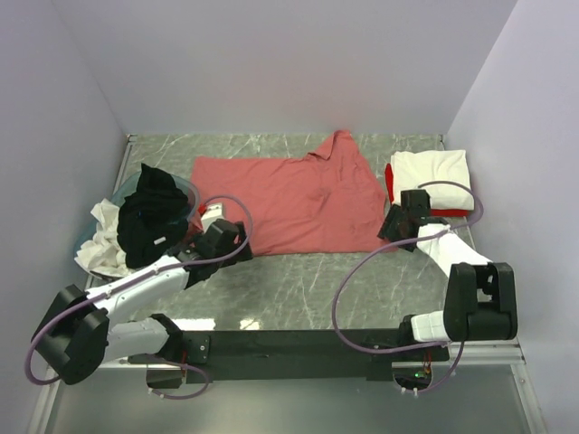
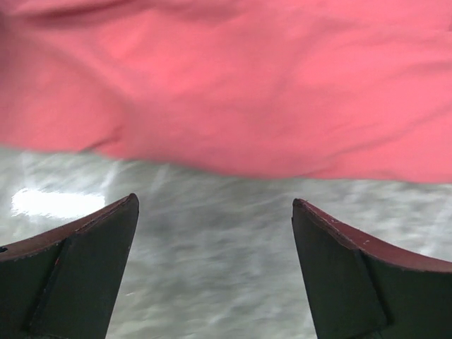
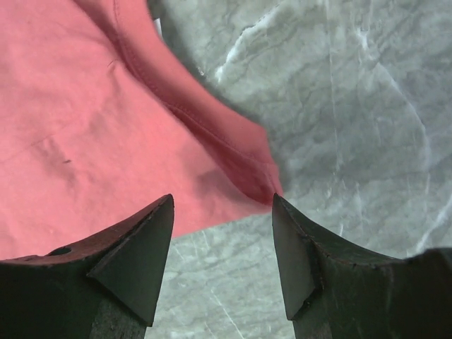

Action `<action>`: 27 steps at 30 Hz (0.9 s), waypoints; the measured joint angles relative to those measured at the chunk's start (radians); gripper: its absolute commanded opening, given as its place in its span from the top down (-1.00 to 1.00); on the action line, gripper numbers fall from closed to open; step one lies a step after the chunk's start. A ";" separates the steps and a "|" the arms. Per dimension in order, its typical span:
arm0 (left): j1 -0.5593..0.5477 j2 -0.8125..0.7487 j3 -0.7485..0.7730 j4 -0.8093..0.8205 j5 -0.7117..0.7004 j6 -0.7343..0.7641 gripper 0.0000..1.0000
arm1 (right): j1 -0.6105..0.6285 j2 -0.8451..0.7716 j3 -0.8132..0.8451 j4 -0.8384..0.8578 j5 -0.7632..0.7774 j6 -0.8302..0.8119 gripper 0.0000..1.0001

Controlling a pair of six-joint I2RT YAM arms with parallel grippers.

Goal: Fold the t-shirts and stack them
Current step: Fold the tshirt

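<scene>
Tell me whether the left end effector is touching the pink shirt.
Apart. In the left wrist view, a strip of table separates the open left end effector from the pink shirt.

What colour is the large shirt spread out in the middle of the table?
The large shirt is salmon pink, best seen in the top external view.

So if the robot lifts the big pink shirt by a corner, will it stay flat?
Probably not: the salmon-pink shirt lies limp and wrinkled, so it should droop from a pinched corner. Its thin hem suggests it's light. Pushed, it would likely bunch up rather than slide whole.
</scene>
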 measured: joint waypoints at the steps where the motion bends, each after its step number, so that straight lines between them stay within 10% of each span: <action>1: 0.015 -0.014 -0.024 -0.003 0.002 -0.001 -0.93 | -0.006 0.010 0.003 0.003 -0.010 0.000 -0.29; 10: 0.174 -0.172 -0.140 -0.026 0.042 -0.007 -0.98 | -0.052 0.135 0.045 0.009 -0.040 0.002 -0.20; 18: 0.265 -0.212 -0.165 -0.024 0.052 -0.026 -0.99 | -0.055 0.152 0.057 -0.020 -0.003 0.001 0.73; 27: 0.334 -0.173 -0.174 -0.022 0.017 -0.050 -0.93 | -0.060 0.149 0.070 -0.063 0.065 -0.002 0.94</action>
